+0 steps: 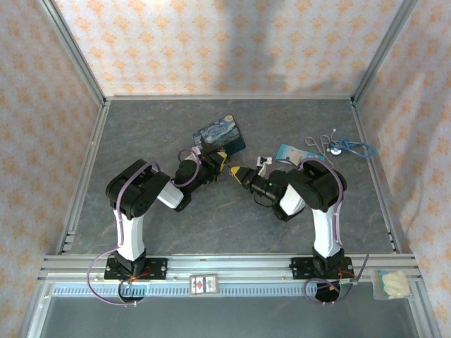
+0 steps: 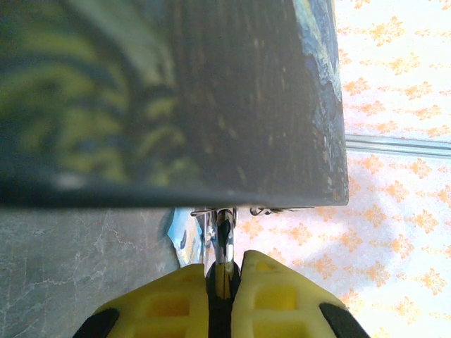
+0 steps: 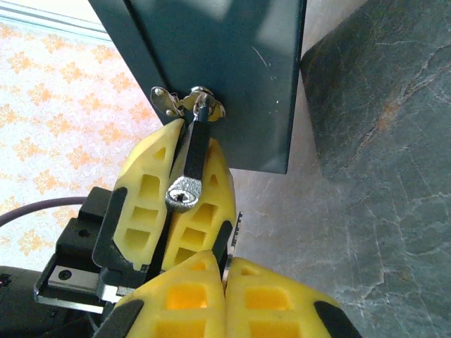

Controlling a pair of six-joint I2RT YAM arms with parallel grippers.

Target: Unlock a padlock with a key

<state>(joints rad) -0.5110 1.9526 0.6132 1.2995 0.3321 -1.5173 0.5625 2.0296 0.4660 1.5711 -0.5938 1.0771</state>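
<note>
cream walls [image 1: 211, 63] with orange floral motifs enclosed a dark grey marbled tabletop [image 1: 141, 127], framed by aluminium rails [image 1: 246, 266]; a soft shadow [image 1: 246, 21] fell across the back wall.

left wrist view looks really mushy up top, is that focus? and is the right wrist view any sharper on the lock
Left wrist view: yes, the blue tin sits very close to the lens and is out of focus, its painted swirls smeared. Right wrist view: much sharper, the padlock and its keyhole are crisp; a pale sheen lies on the tin's dark side, and the table beside it is shadowed.
</note>
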